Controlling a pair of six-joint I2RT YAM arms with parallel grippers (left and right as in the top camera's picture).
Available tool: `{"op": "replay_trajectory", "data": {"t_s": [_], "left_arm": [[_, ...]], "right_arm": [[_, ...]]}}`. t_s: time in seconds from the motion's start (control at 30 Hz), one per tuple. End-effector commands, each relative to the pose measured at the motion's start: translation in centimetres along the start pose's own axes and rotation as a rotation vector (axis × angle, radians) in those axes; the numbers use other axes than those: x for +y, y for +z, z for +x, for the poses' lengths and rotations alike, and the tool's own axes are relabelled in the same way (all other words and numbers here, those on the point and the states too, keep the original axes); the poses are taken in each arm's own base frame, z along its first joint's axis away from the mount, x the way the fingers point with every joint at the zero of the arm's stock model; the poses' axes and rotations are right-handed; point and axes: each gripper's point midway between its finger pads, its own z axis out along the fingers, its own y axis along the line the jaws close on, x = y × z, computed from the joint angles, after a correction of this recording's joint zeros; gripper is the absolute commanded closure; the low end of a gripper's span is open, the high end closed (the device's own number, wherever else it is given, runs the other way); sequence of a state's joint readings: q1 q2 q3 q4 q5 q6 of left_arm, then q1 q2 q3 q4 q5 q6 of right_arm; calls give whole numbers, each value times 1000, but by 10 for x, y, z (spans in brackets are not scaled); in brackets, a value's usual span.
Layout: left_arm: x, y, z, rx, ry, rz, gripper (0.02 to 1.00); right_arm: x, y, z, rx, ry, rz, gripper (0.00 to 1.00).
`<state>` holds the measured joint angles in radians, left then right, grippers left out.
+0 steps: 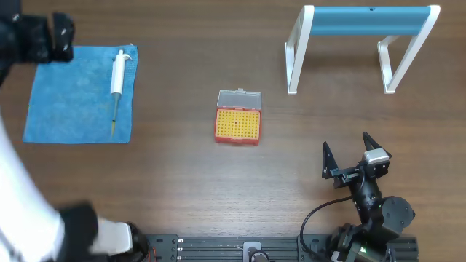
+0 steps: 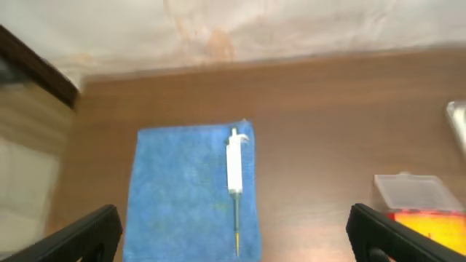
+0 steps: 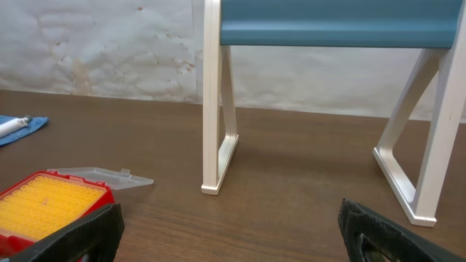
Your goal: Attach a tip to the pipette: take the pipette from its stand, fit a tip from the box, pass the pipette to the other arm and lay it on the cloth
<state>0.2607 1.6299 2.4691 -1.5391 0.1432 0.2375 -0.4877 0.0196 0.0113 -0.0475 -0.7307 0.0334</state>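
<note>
Black fingers [image 2: 95,234] of the left gripper [image 2: 233,231] sit at the lower corners of the left wrist view, spread wide with nothing between them. The gripper hangs raised over the blue cloth [image 2: 175,189]. In the top view the left arm runs as a white sweep up the left edge from its base, and its dark wrist shows at the far left corner.

The pipette [image 1: 116,86] lies flat on the cloth [image 1: 65,102], on the cloth's right part and close to its right edge. Its long axis runs almost straight away from the arms' bases. The white head with the hooked finger rest is at the far end and leans slightly to the right. The thin shaft and fitted tip point back toward the bases. In the left wrist view the pipette [image 2: 234,182] lies in line with the gap between the two fingers, well clear of both and touching neither.

The right gripper [image 1: 346,142] is drawn in close to its own base at the near right of the wooden table [image 1: 182,189]. Its fingers are parted and empty, and it faces the blue-topped white stand [image 1: 371,20]. It is well apart from the pipette.

Between cloth and stand sits the red tip box [image 1: 238,125] with its yellow grid. Its clear lid [image 1: 239,98] is folded open on the far side.
</note>
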Motion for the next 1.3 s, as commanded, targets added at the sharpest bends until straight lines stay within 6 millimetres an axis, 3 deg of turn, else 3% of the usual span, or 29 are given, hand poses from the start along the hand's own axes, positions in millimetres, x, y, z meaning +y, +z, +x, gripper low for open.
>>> {"op": "replay_trajectory", "data": {"t_s": [0.03, 0.1, 0.17, 0.23, 0.27, 0.33, 0.37, 0.43, 0.57, 0.7, 0.83, 0.93, 1.1, 1.3], "left_arm": [[-21, -50, 40, -122, 21, -8, 20], [-29, -76, 71, -255, 41, -58, 20], [-37, -99, 87, -419, 66, -94, 60], [-47, -115, 100, -601, 100, -115, 364], [-48, -114, 104, -631, 106, -121, 369], [-51, -106, 120, -690, 116, -133, 334], [-52, -94, 130, -710, 120, -138, 126], [-51, -76, 140, -752, 125, -153, 20], [-48, -27, 154, -809, 137, -159, 23], [-46, -8, 155, -888, 150, -179, 20], [-54, 11, 175, -868, 75, -114, 20], [-72, 40, 210, -864, 17, -42, 20], [-89, 68, 230, -803, 25, 23, 20], [-95, 102, 262, -669, -33, 50, 20]], "right_arm": [[-1, 1, 3, 3, 13, 9, 27], [-1, 1, 3, 3, 13, 9, 31], [-1, 1, 3, 3, 13, 9, 27], [-1, 1, 3, 3, 13, 9, 27], [-1, 1, 3, 3, 13, 9, 27], [-1, 1, 3, 3, 13, 9, 27], [-1, 1, 3, 3, 13, 9, 27], [-1, 1, 3, 3, 13, 9, 27], [-1, 1, 3, 3, 13, 9, 27], [-1, 1, 3, 3, 13, 9, 27], [-1, 1, 3, 3, 13, 9, 27], [-1, 1, 3, 3, 13, 9, 27], [-1, 1, 3, 3, 13, 9, 27], [-1, 1, 3, 3, 13, 9, 27]]}}
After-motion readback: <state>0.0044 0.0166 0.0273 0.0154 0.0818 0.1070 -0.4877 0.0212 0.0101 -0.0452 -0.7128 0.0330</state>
